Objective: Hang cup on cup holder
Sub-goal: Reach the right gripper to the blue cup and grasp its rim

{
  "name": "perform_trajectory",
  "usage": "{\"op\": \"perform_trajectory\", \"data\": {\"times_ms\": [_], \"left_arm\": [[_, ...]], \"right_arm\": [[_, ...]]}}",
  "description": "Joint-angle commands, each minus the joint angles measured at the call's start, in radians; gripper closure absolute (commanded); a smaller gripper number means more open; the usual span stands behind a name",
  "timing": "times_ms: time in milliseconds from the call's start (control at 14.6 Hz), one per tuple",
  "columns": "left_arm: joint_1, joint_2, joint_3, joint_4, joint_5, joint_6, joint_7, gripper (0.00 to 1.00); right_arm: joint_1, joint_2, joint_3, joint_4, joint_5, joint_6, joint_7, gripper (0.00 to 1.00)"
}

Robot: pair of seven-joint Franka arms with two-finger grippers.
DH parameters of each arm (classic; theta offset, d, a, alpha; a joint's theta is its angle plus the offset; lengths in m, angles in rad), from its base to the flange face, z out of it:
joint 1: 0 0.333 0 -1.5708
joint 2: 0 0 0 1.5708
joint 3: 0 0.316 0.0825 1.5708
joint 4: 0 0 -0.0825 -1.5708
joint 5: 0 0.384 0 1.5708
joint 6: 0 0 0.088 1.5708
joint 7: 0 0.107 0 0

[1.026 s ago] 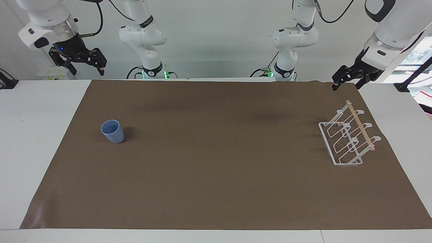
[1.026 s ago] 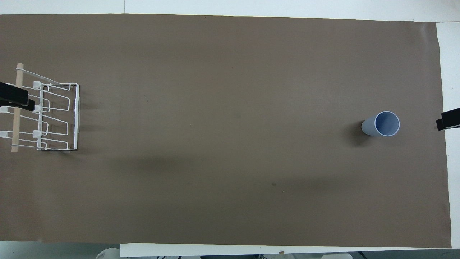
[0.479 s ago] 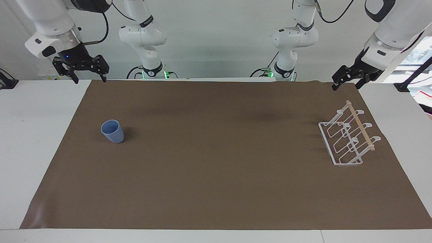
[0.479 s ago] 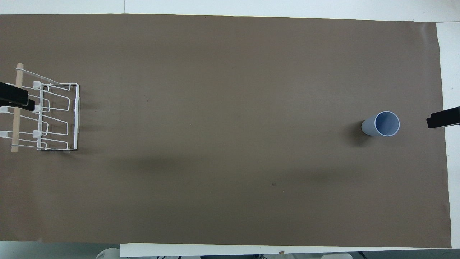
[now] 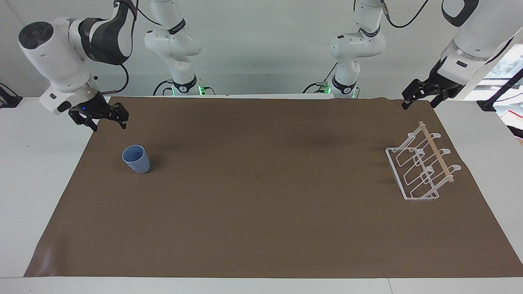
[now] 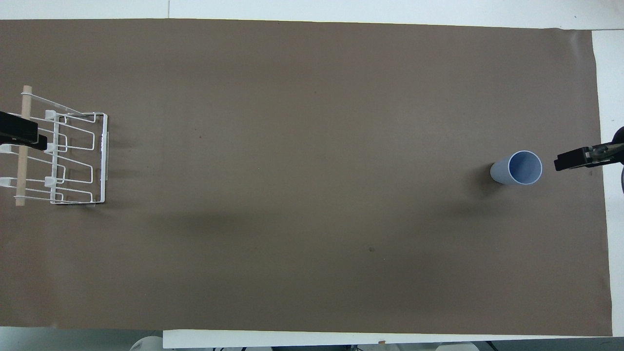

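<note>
Brown mat (image 5: 261,212); facing view alone shows right gripper (image 5: 109,124) open.

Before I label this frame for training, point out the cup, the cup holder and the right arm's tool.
cup (image 5: 136,159), facing view, on its blue side wall.
cup holder (image 5: 436,154), facing view, on its wooden top rod.
right tool (image 5: 107,120), facing view, midway between its fingertips.

one cup (image 5: 136,159), one cup holder (image 5: 421,167), one brown mat (image 5: 261,212), two claws
</note>
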Motion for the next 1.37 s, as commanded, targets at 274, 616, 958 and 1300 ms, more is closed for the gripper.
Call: {"op": "perform_trajectory", "data": {"times_ms": [274,616,958,1300], "left_arm": [[0.014,-0.008,-0.009,-0.006,-0.003,-0.01,0.008,0.0],[0.003,-0.01,-0.011,-0.005,-0.003,-0.011,0.008,0.0],[0.018,-0.008,-0.009,-0.006,-0.003,-0.011,0.008,0.0],[0.012,-0.011,-0.011,-0.006,-0.003,-0.032,0.006,0.0]], "right_arm": [[-0.021,0.109,0.006,-0.021,0.031,0.118,-0.043,0.24],[-0.031,0.12,0.006,-0.108,0.031,0.218,-0.061,0.29],[-0.036,0.118,0.006,-0.191,0.031,0.32,-0.152,0.34],[-0.038,0.114,0.006,-0.222,0.031,0.346,-0.158,0.5]]}}
